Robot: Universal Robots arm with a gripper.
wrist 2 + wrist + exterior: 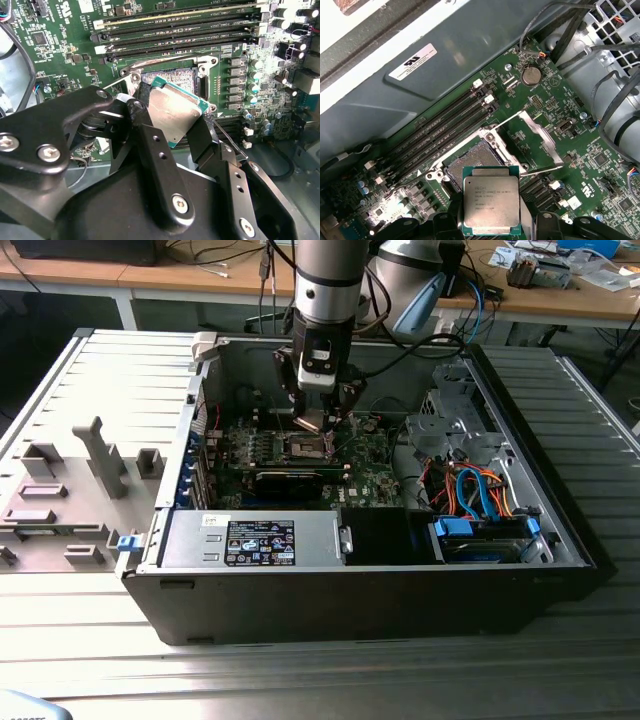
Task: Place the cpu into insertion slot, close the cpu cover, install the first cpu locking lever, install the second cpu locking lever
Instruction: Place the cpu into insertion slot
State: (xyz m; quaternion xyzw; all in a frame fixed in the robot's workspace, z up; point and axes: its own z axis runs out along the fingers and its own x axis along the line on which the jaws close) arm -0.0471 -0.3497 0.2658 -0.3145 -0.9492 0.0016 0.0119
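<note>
Right now the gripper (316,423) is clenched on the cpu (491,205), pinching two opposite edges and holding it just over the insertion slot (470,159), not yet seated. Beside the slot, the cpu cover (543,136) lies swung open over the green motherboard (545,95).

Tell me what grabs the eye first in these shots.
The gripper holds the silver-topped chip at the edge of the bare socket on the green board. Next to the socket, the metal cover frame is flipped open. In the exterior view, the arm reaches down into an open computer case lying on its side.
</note>
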